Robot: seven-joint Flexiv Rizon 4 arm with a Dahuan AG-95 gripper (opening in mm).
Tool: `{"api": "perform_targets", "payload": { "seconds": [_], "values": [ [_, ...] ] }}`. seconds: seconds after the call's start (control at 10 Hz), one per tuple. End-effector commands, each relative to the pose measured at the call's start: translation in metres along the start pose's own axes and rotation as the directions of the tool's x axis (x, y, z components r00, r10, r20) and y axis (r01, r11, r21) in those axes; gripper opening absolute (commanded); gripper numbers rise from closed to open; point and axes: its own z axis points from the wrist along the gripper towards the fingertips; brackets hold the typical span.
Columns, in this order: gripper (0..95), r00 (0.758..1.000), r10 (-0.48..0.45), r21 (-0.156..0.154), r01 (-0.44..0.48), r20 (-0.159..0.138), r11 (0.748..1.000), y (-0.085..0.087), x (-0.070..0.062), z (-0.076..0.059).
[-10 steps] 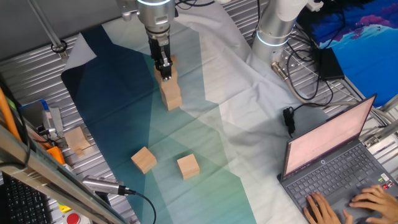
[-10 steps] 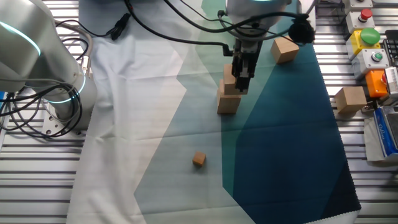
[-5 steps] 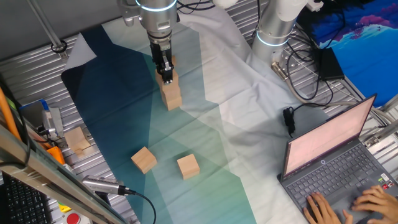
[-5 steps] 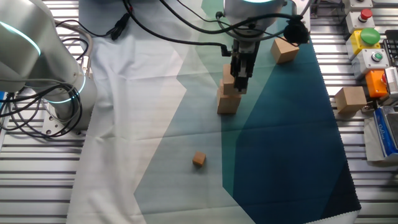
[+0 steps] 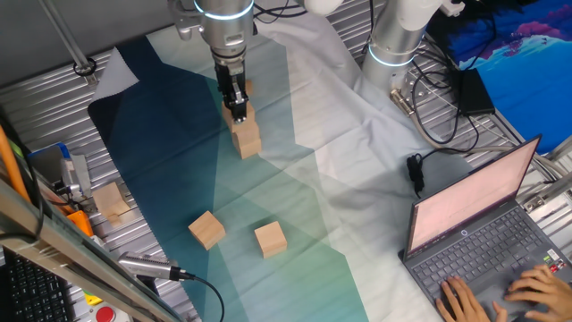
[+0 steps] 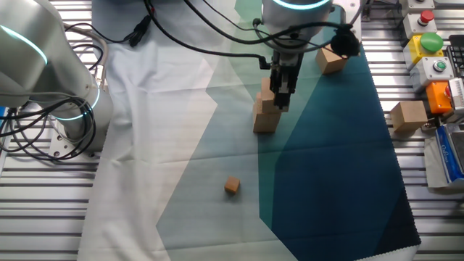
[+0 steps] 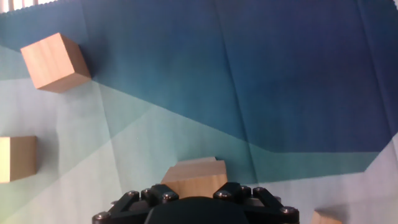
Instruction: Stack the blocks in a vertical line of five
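Observation:
A short stack of tan blocks [image 5: 248, 141] [image 6: 264, 120] stands on the blue-green cloth. My gripper [image 5: 236, 109] [image 6: 282, 98] hangs straight down over it, with its fingers on either side of the top block and apparently shut on it. In the hand view that block [image 7: 194, 177] sits right under the black housing, and the fingertips are hidden. Two loose blocks [image 5: 206, 229] [image 5: 270, 239] lie nearer the front of the cloth. They appear in the hand view at the upper left [image 7: 56, 62] and the left edge [image 7: 17, 158]. One loose block [image 6: 332, 58] shows beside the arm.
A small tan cube [image 6: 231, 186] [image 7: 323, 218] lies on the cloth. A paler cube [image 5: 112, 200] [image 6: 409, 116] rests off the cloth on the slatted table. A second robot base [image 5: 398, 36] [image 6: 43, 65], cables, a laptop [image 5: 483, 233] with hands typing and button boxes [image 6: 428, 43] line the edges.
The arm has sunk slightly over the stack. The loose blocks and cubes have not moved.

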Motion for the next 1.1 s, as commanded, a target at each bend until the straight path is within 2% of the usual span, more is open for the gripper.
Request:
{"api": "perform_targets", "payload": {
  "seconds": [0.1,0.6,1.1],
  "values": [
    [0.0,1.000,0.001,-0.001,-0.001,0.004,1.000,0.000,0.000,0.001],
    [0.0,1.000,0.002,-0.004,-0.002,0.013,1.000,0.000,0.003,0.010],
    [0.0,1.000,-0.002,-0.007,0.002,0.016,1.000,-0.001,0.008,0.013]
  ]
}}
